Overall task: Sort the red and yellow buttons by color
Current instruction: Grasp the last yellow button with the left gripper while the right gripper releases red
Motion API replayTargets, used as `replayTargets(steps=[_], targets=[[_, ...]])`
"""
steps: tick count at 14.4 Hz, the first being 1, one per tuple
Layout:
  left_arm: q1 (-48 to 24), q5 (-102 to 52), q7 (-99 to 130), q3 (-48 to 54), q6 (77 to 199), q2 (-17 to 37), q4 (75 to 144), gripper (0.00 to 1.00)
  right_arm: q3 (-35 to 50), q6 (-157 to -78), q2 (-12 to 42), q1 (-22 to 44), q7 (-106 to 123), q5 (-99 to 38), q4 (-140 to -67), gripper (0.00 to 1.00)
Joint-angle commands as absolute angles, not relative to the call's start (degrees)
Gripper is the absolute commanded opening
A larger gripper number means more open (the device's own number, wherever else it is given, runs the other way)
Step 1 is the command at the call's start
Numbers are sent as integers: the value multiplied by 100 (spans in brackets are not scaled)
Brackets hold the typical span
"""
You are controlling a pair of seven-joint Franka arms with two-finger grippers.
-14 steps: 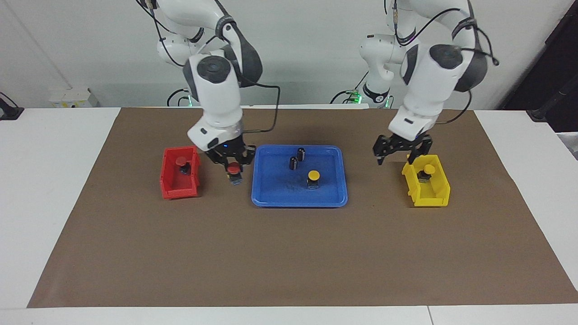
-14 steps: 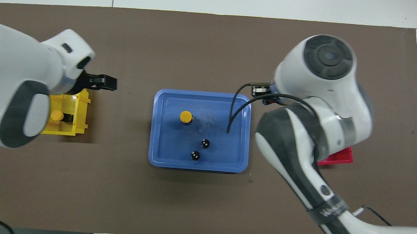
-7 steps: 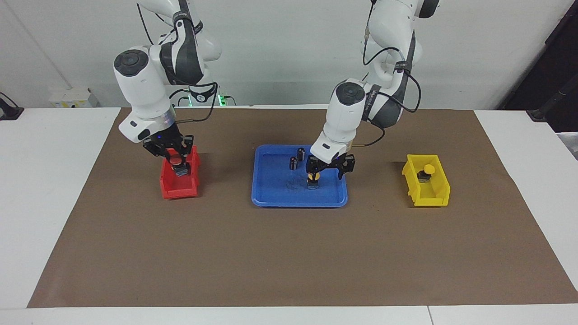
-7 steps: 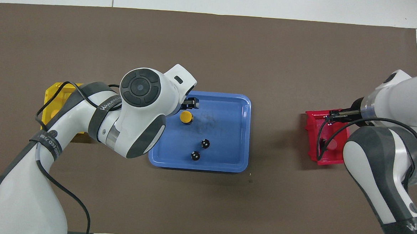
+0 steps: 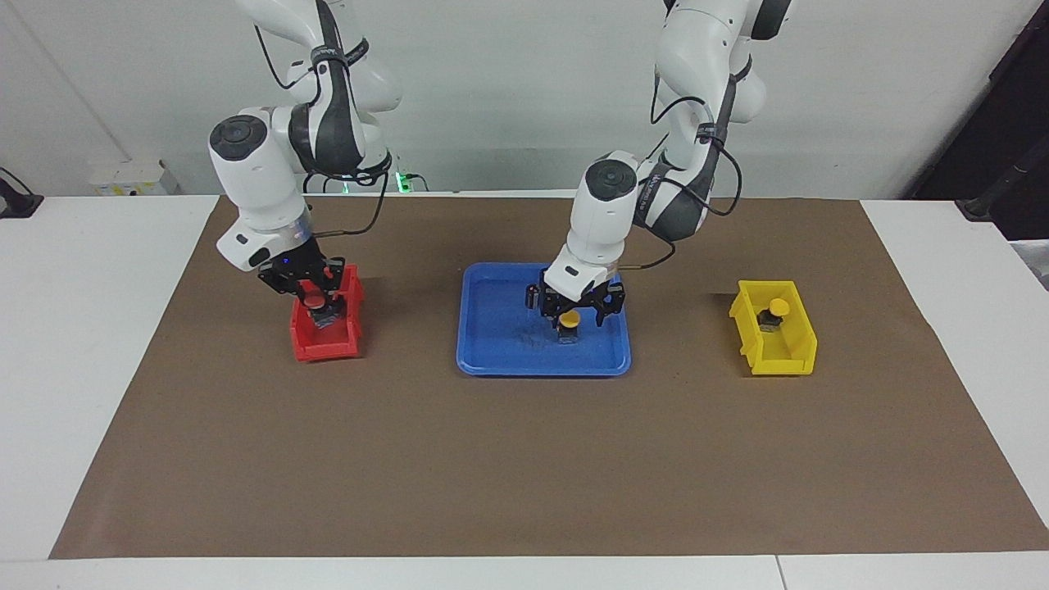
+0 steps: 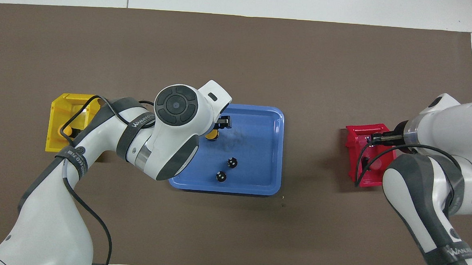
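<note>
My right gripper [image 5: 315, 295] is shut on a red button [image 5: 315, 302] and holds it in the top of the red bin [image 5: 324, 348]. The other red button is hidden. My left gripper [image 5: 575, 313] is open and a little above the blue tray [image 5: 500, 344]. Its fingers are still above and behind a yellow button [image 5: 569, 318], which shows partly under the hand in the overhead view [image 6: 210, 136]. A second yellow button [image 5: 778, 307] sits in the yellow bin [image 5: 778, 356].
Two small dark capless cylinders [image 6: 231, 162] [image 6: 220, 176] stand in the tray [image 6: 259, 150], nearer to the robots than the yellow button. The red bin [image 6: 353, 134] is at the right arm's end, the yellow bin [image 6: 66, 103] at the left arm's end. Brown paper covers the table.
My right gripper carried the red button from beside the tray to the red bin and lowered it. My left gripper moved from the yellow bin to the tray and is coming down toward the yellow button.
</note>
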State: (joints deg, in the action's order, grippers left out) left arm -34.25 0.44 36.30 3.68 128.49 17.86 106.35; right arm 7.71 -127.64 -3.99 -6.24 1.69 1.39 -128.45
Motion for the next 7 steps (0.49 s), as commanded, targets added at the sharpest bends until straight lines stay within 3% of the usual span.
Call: replayTargets(steps=[1, 7], targets=[[-3560, 9, 3762, 281, 12902, 1837, 10608, 89, 844, -13183, -492, -765, 352, 26, -13244, 17], [-3630, 9, 3771, 281, 12762, 1819, 10661, 89, 835, -13859, -255, -756, 430, -237, -13570, 18]])
